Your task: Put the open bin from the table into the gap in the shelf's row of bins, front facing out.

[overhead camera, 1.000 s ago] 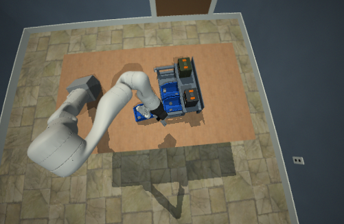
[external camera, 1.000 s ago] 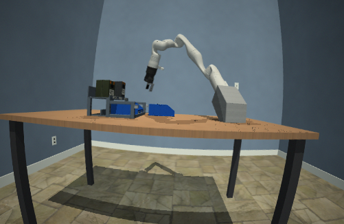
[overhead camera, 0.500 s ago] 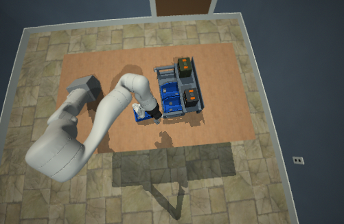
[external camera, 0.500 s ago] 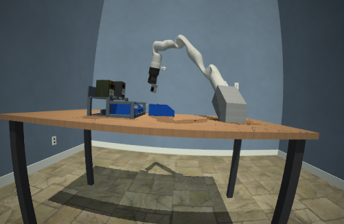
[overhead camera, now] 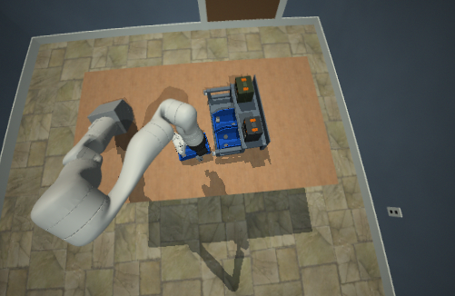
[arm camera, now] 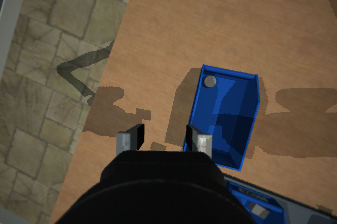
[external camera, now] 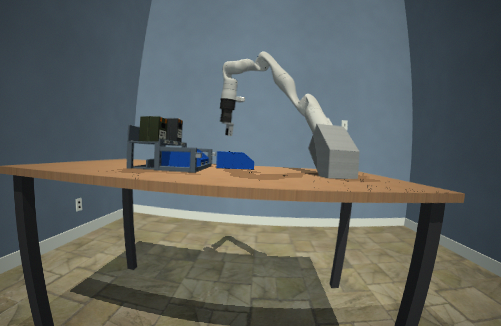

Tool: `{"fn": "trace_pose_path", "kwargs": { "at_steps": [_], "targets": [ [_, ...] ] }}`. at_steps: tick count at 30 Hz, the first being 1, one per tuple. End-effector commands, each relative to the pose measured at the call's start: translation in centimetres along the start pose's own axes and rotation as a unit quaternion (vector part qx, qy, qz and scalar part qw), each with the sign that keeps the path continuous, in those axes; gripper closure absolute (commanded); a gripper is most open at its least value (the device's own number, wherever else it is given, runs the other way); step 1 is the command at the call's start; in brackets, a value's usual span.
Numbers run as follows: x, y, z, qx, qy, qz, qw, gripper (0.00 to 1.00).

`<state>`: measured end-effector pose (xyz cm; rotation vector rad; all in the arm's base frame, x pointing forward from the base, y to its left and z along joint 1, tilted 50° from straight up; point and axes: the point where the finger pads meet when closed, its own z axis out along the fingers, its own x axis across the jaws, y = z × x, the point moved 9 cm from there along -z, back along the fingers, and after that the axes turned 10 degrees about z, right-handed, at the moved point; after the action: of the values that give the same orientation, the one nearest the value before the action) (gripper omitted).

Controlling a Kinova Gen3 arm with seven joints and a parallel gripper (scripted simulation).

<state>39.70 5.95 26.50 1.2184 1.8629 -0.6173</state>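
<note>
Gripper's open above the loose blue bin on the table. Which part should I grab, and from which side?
Probably a side wall of the blue bin, from straight above: it lies flat with its top open, so the thin walls stand exposed. The open gripper already points down over it. Keep away from the corner holding the grey part.
</note>
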Motion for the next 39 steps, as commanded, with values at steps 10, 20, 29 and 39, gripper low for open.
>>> {"fn": "trace_pose_path", "kwargs": {
  "at_steps": [10,20,29,39],
  "targets": [
    [0.9,-1.0,-0.2,0.017,0.027,0.048,0.998,0.00],
    [1.5,-1.5,-0.2,0.027,0.040,0.074,0.996,0.00],
    [1.9,-1.8,-0.3,0.034,0.049,0.092,0.994,0.00],
    [2.0,-1.9,-0.4,0.037,0.053,0.098,0.993,0.00]
  ]
}}
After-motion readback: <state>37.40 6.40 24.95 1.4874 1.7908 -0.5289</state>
